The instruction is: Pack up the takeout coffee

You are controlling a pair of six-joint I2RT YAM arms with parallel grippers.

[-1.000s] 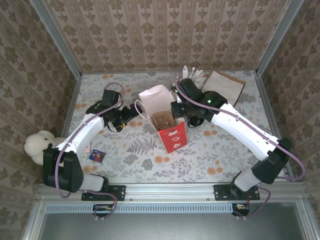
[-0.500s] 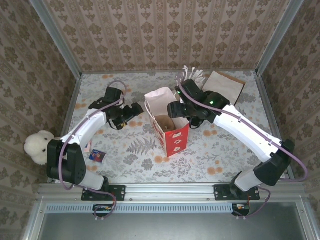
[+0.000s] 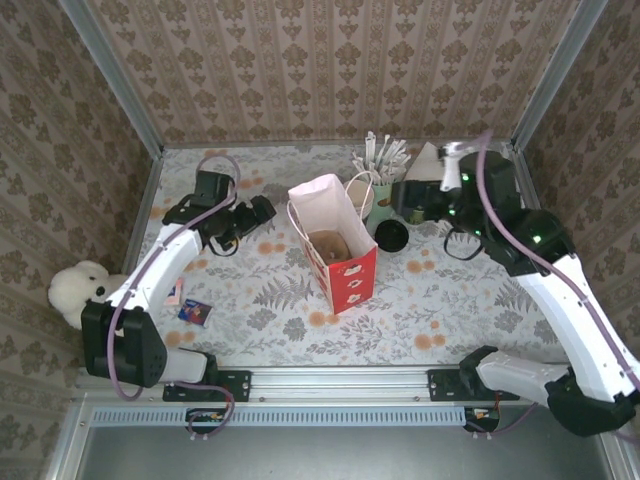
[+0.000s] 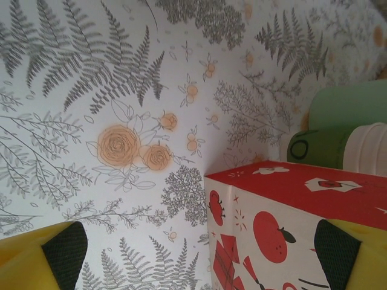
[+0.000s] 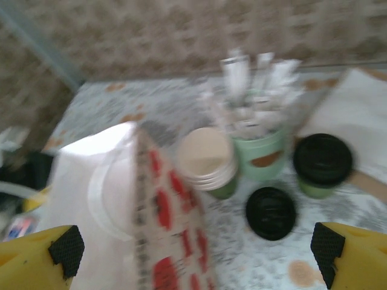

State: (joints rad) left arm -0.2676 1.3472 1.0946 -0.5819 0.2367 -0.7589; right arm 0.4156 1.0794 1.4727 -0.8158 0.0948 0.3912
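A stack of green paper cups with cream rims and insides stands just behind the red and white gift bag (image 3: 335, 245), next to the green cup of wrapped sticks (image 3: 378, 195). In the left wrist view the cup (image 4: 329, 148) stack shows past the bag's red corner (image 4: 284, 205). My right gripper (image 5: 193, 251) hangs open above the bag and cups, holding nothing. To the bag's left my left gripper (image 3: 258, 213) is open near the table, with the bag's lower corner between its fingers in its own view. Something brown (image 3: 330, 243) lies inside the bag.
A flat black disc (image 3: 392, 236) lies right of the bag, and a green cup with a black lid (image 5: 322, 163) stands behind it. A brown paper bag (image 3: 450, 160) lies at the back right. A white plush toy (image 3: 75, 290) and a small blue packet (image 3: 195, 313) sit at the left.
My right gripper has opened and its arm has lifted back to the right, away from the bag's mouth. The left gripper has barely moved. The bag now stands free.
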